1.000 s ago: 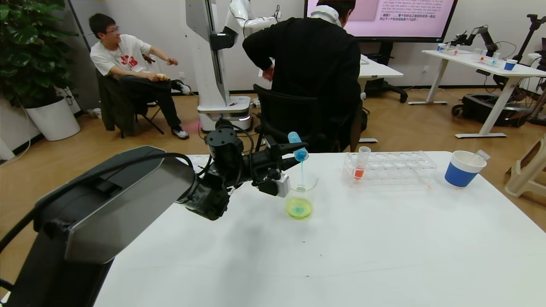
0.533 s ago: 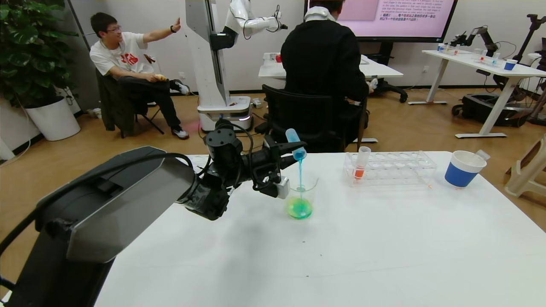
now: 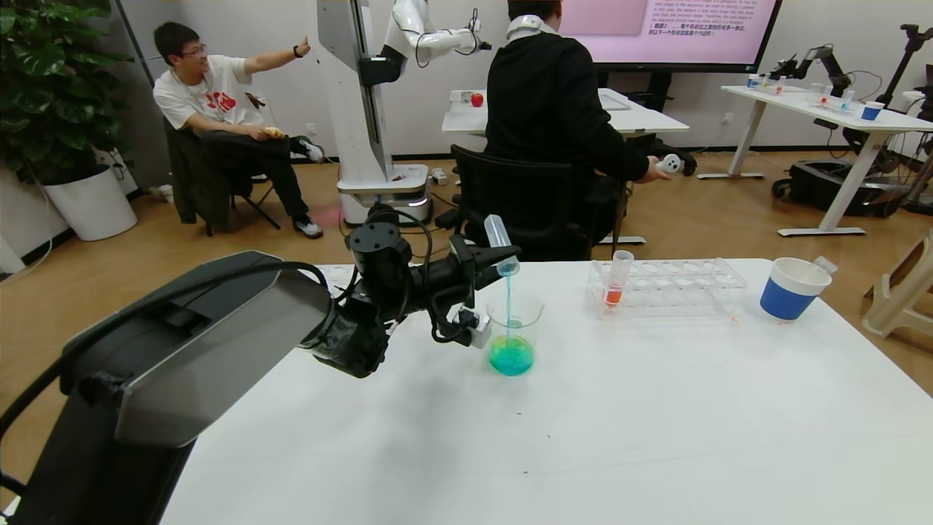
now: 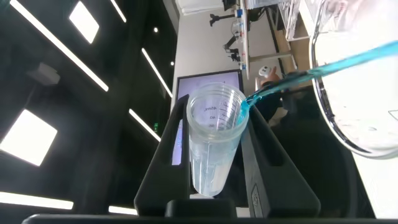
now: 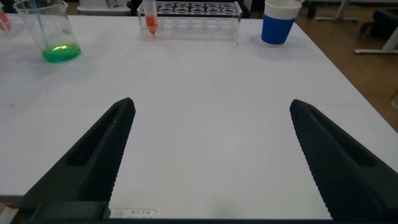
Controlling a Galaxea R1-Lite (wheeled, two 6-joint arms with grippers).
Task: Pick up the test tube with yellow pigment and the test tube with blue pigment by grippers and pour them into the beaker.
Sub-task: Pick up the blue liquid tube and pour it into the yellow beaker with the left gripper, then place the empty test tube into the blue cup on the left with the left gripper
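Note:
My left gripper point(image 3: 487, 257) is shut on the test tube with blue pigment point(image 3: 499, 235) and holds it tipped mouth-down above the beaker point(image 3: 515, 312). A thin blue stream point(image 3: 508, 295) runs from the tube's mouth into the beaker, which holds teal-green liquid point(image 3: 511, 357). In the left wrist view the tube point(image 4: 214, 146) sits almost empty between the black fingers point(image 4: 268, 158), with the beaker point(image 4: 357, 134) just beyond. My right gripper point(image 5: 211, 106) is open and empty, low over the table's near part. No tube with yellow liquid is in view.
A clear rack point(image 3: 678, 286) at the back right holds one orange-red tube point(image 3: 617, 281). A blue-and-white paper cup point(image 3: 791, 289) with a clear tube end poking out stands near the right edge. People, chairs and other robots are beyond the table's far edge.
The blue tube has tipped further and its blue liquid has mostly run out. The beaker's liquid has turned from yellow-green to teal. The left gripper has shifted slightly left.

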